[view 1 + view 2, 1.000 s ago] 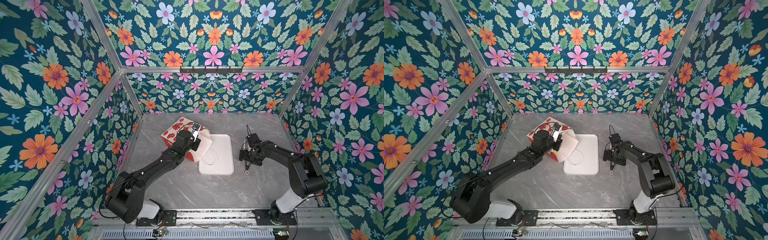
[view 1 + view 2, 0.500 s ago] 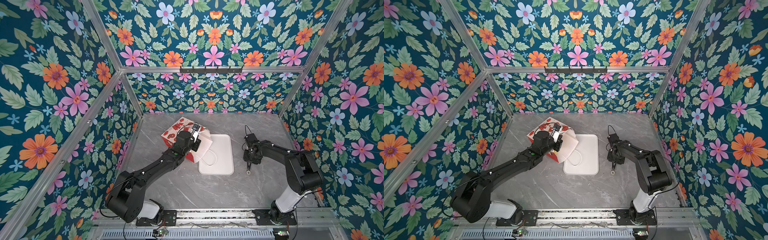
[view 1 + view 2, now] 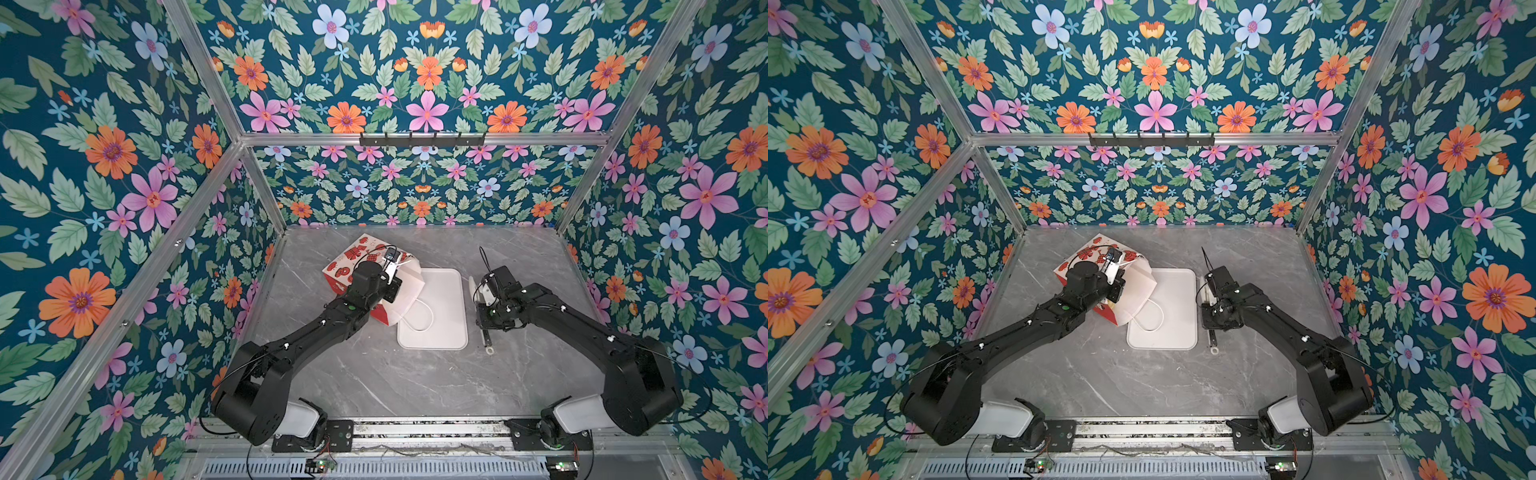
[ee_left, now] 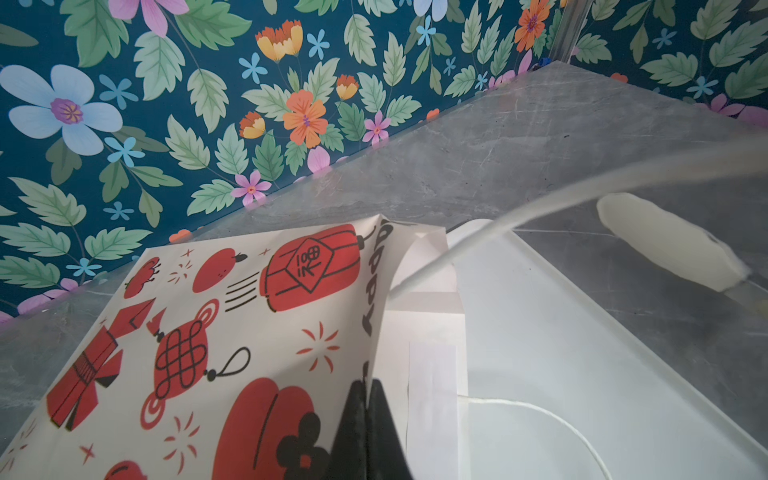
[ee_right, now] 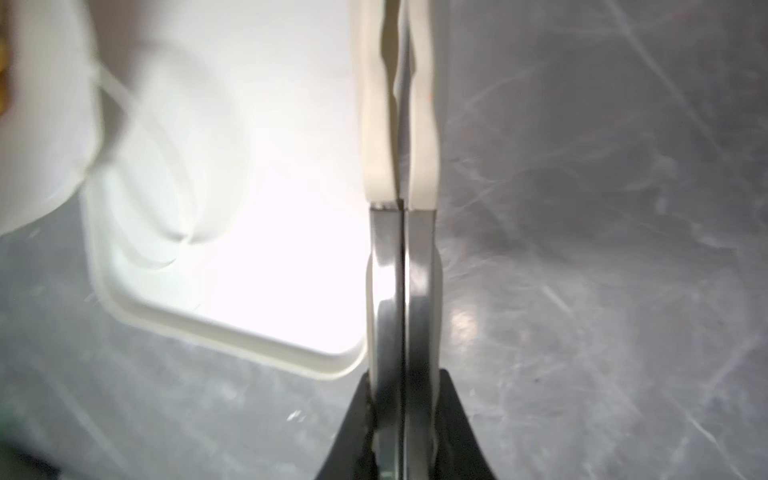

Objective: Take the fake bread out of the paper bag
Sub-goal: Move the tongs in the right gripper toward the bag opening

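The paper bag (image 3: 345, 270) (image 3: 1077, 259) lies tilted at the back left of the table, red motifs up. Its white-lined mouth faces the white tray (image 3: 442, 336). My left gripper (image 4: 365, 384) (image 3: 392, 268) is shut on the bag's upper rim (image 4: 376, 316) and holds it up. To the right of the tray, my right gripper (image 5: 403, 374) (image 3: 483, 311) is shut on metal tongs (image 5: 401, 270) (image 3: 486, 336). Their white tips (image 5: 399, 104) (image 4: 665, 245) are pressed together. The fake bread is hidden; a golden sliver at the edge of the right wrist view is too small to identify.
A white cord handle (image 3: 424, 320) of the bag trails onto the tray (image 3: 1177, 338). The tongs' ring end (image 3: 490, 352) is held above the grey marble table (image 3: 415, 386). Floral walls close the table in on three sides.
My right gripper's jaws have closed on the tongs, squeezing their tips together, and the tongs' white end now shows beside the tray. The left arm and bag have not moved.
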